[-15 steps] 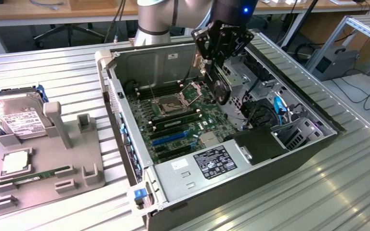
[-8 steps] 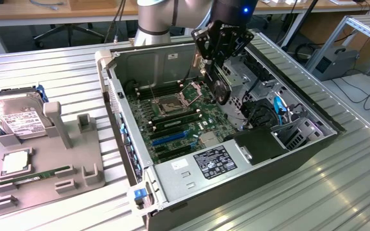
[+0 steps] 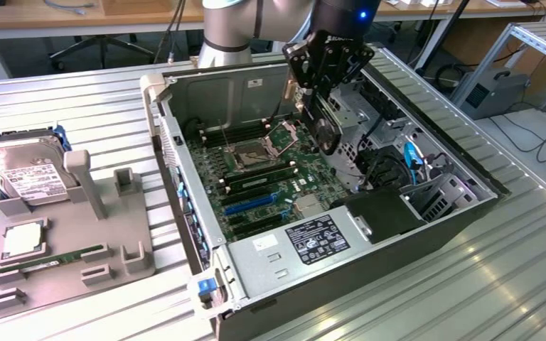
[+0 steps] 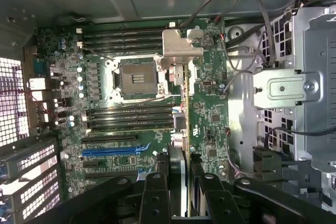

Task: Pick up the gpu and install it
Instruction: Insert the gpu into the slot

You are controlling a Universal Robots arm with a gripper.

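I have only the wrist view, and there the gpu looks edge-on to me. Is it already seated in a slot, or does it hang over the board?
Observer: In the exterior view the gpu hangs from the tool, and it seems raised above the board, not seated.
Operator: Thank you. Where is the hard drive?
Observer: The hard drive rests tilted in a grey holder, on the exterior view's left of the case.
Operator: And the RAM stick?
Observer: The RAM stick stands on edge in the same holder, nearer the exterior camera than the hard drive.
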